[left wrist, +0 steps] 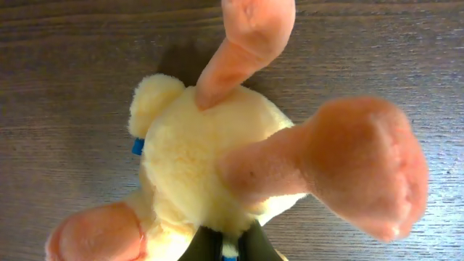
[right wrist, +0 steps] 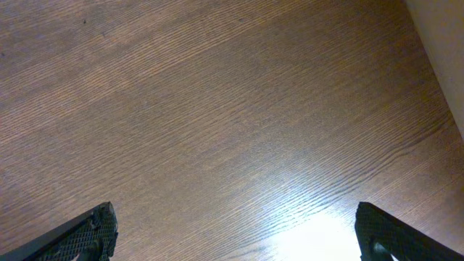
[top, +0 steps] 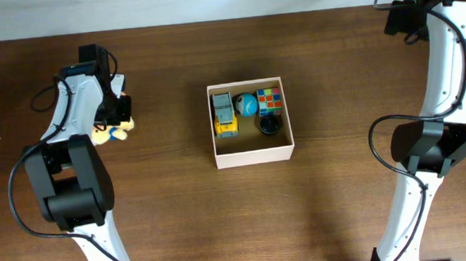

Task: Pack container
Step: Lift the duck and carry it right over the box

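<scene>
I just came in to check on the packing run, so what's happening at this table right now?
The left gripper is shut on a yellow plush toy with orange feet, out on the table to the left of the container. The container already holds a toy truck, a blue ball, a colour cube and a small black round item. The right gripper hangs open over bare wood, holding nothing.

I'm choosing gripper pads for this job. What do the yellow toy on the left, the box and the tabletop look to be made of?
Yellow toy: soft plush fabric with a fuzzy matt pile; its peach limbs look smoother.
Box: cardboard by its look, with thin, white, matt walls.
Tabletop: dark wood or wood-look laminate; it shows grain lines and a slight sheen where the light glares.
</scene>
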